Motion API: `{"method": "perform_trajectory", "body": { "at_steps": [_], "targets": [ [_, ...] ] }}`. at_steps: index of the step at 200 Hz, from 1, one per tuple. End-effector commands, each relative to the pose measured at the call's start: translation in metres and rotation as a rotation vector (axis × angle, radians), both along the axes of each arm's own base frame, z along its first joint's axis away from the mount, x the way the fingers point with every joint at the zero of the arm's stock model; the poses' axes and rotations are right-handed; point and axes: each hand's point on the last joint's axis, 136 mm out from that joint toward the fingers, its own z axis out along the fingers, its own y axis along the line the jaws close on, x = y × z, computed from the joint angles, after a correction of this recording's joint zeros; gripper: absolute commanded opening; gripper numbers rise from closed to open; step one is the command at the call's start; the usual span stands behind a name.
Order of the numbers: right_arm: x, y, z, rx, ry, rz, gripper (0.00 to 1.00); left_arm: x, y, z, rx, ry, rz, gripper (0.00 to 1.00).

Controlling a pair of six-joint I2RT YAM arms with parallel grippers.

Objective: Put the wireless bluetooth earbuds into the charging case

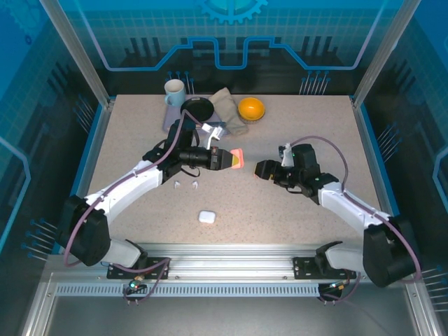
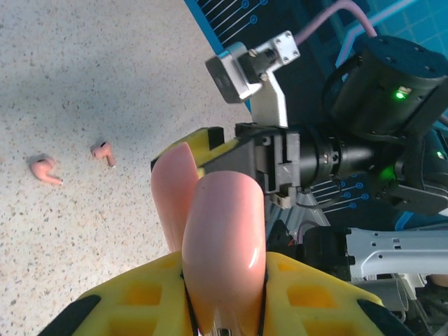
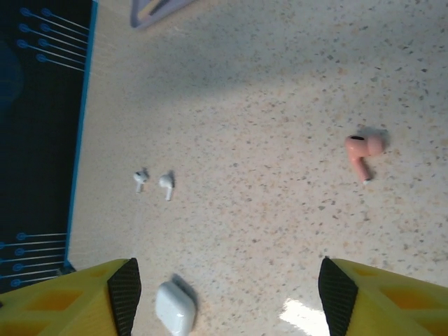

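Observation:
My left gripper (image 1: 225, 159) is shut on a pink charging case (image 2: 224, 238), held above the table and pointing right. My right gripper (image 1: 261, 170) faces it from close by, open, with nothing between its fingers (image 3: 127, 292). Two pink earbuds (image 2: 45, 170) (image 2: 104, 152) lie on the table below the right gripper; one of them (image 3: 364, 148) lies to the right in the right wrist view. Two white earbuds (image 1: 178, 185) (image 1: 194, 184) lie side by side below the left forearm. A white charging case (image 1: 206, 217), closed, lies nearer the front edge.
At the back of the table stand a white mug (image 1: 174, 91), a black round object (image 1: 197, 108), a beige cloth (image 1: 227, 108) and an orange bowl (image 1: 250, 108). Blue enclosure walls ring the table (image 1: 315, 133).

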Motion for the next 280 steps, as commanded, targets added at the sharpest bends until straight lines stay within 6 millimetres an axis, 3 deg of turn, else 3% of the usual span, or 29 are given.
{"method": "perform_trajectory", "body": {
  "at_steps": [1,24,51,109,233,280],
  "targets": [
    [-0.004,0.009,0.041,0.133,-0.083,0.019,0.7,0.002,0.003,0.008,-0.039,-0.03,0.023,0.0],
    [-0.007,0.018,0.063,0.206,-0.119,0.056,0.62,0.005,0.002,0.008,-0.056,-0.023,0.03,0.0],
    [-0.004,0.027,0.075,0.231,-0.138,0.085,0.52,0.007,0.0,0.007,-0.076,-0.01,0.032,0.0],
    [-0.001,0.047,0.083,0.237,-0.15,0.137,0.43,0.01,-0.001,0.007,-0.093,-0.003,0.042,0.0],
    [0.006,0.064,0.091,0.235,-0.163,0.178,0.37,0.009,-0.003,0.003,-0.092,0.01,0.032,0.0],
    [0.006,0.07,0.087,0.236,-0.159,0.213,0.29,0.01,-0.004,0.007,-0.105,0.006,0.03,0.0]
  ]
}}
